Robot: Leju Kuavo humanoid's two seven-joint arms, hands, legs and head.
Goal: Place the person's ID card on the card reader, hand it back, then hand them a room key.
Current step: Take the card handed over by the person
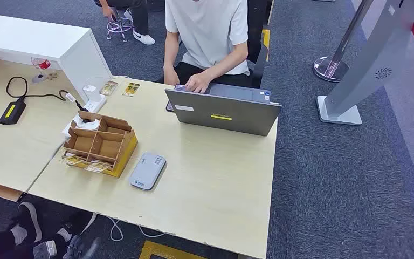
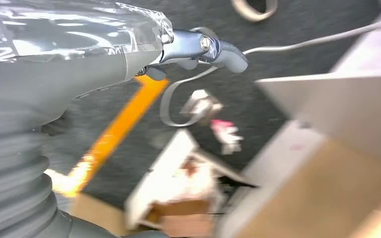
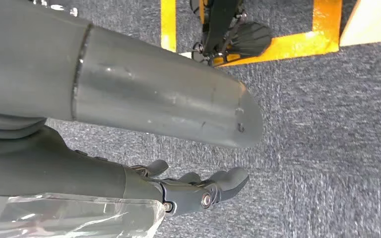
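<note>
Head view: the grey card reader (image 1: 147,171) lies flat on my table (image 1: 215,178), just beside the cardboard organizer (image 1: 100,144), its long axis angled toward the person (image 1: 207,38) sitting at the laptop (image 1: 223,111), with bare tabletop between reader and near edge. Left wrist view is blurred; my left hand (image 2: 198,47) holds nothing, fingers loosely bent. Right wrist view: my right hand (image 3: 198,186) hangs over grey carpet (image 3: 327,124), fingers apart, empty.

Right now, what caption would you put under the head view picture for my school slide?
A person sits at a grey laptop across a wooden table, near a card reader and a cardboard organiser.
</note>
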